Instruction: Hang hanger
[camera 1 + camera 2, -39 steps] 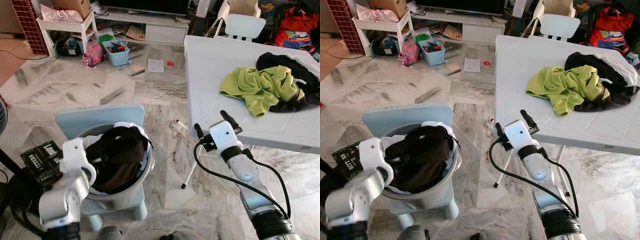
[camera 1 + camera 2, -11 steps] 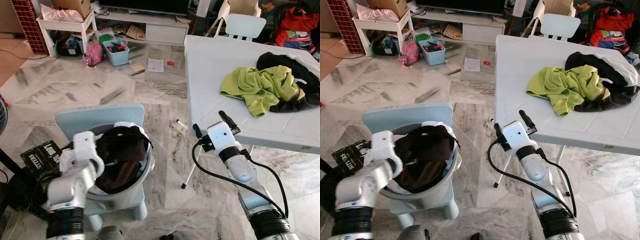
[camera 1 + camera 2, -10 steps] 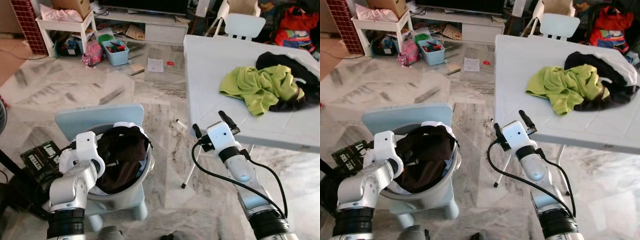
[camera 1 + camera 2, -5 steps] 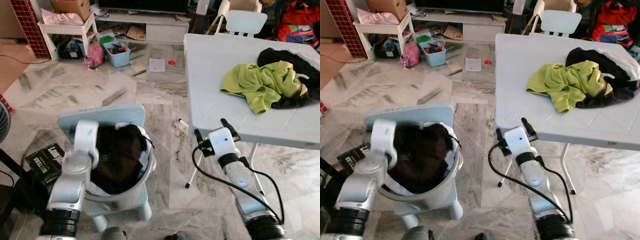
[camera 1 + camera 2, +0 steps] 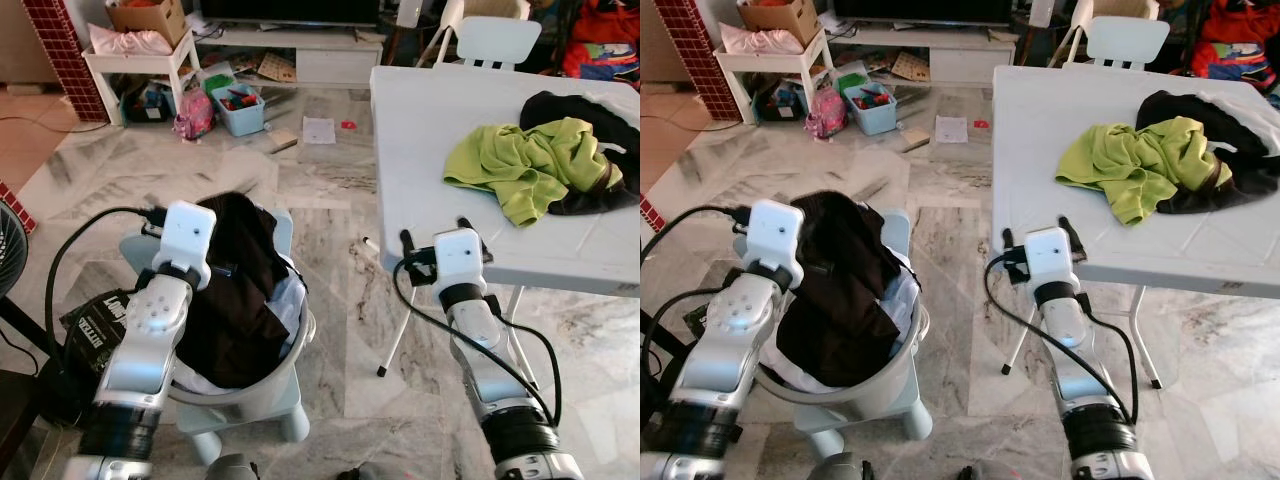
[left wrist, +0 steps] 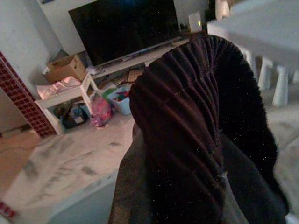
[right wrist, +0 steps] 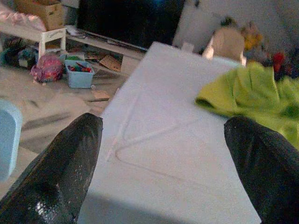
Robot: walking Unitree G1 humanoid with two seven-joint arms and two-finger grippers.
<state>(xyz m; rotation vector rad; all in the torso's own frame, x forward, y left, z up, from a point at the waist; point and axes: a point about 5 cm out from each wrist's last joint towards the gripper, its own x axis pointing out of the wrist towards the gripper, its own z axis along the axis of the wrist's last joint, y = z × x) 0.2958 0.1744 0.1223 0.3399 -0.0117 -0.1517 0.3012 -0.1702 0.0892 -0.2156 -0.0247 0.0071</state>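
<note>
A dark brown garment hangs half out of a grey laundry basket, its top bunched above the rim. My left gripper is raised over the basket's left side and shut on that bunched top; the cloth hides its fingers in the left wrist view. My right gripper is open and holds nothing, just short of the near edge of the white table. Its two black fingers frame the tabletop, where a green garment lies against a black one.
The basket rests on a pale blue stool. A dark box lies on the marble floor to its left. Toys, a blue bin and a white shelf crowd the far side. A white chair stands behind the table.
My left gripper has risen from inside the basket, pulling the dark garment up above the rim. The right arm has stayed by the table edge. The camera has shifted a little.
</note>
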